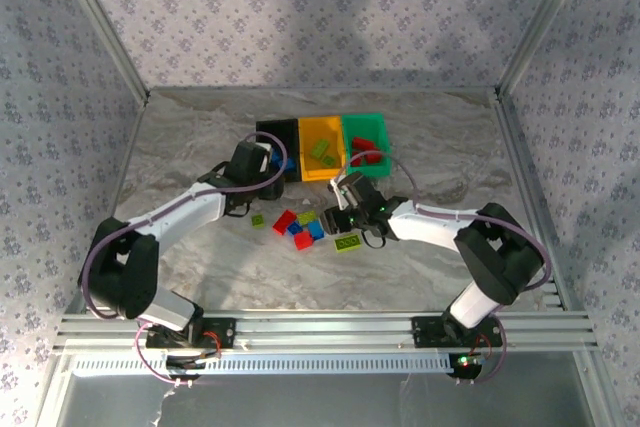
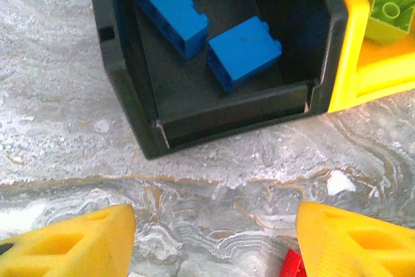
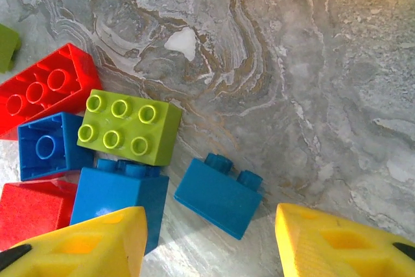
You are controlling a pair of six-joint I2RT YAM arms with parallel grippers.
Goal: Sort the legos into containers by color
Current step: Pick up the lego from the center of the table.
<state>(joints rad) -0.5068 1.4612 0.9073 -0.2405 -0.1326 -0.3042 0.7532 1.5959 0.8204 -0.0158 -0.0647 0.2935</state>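
Three joined bins stand at the back: black (image 1: 272, 132), orange-yellow (image 1: 322, 127), green (image 1: 368, 125). The black bin (image 2: 139, 121) holds two blue bricks (image 2: 243, 51); the orange-yellow bin (image 2: 350, 63) holds two yellow-green bricks (image 2: 389, 12). Red bricks (image 1: 366, 150) lie in the green bin. My left gripper (image 2: 214, 238) hangs open over bare table just before the black bin. Loose legos (image 1: 300, 229) lie mid-table. My right gripper (image 3: 211, 238) is open, straddling a small blue brick (image 3: 217, 196) on its side. Beside it lie a yellow-green brick (image 3: 130, 126), a red brick (image 3: 45, 85) and more blue bricks (image 3: 120, 202).
A flat yellow-green piece (image 1: 258, 220) lies left of the pile and another (image 1: 348, 243) right of it. A red brick corner (image 2: 293, 265) shows by my left gripper's right finger. Metal frame posts and patterned walls ring the marbled table (image 1: 440, 147).
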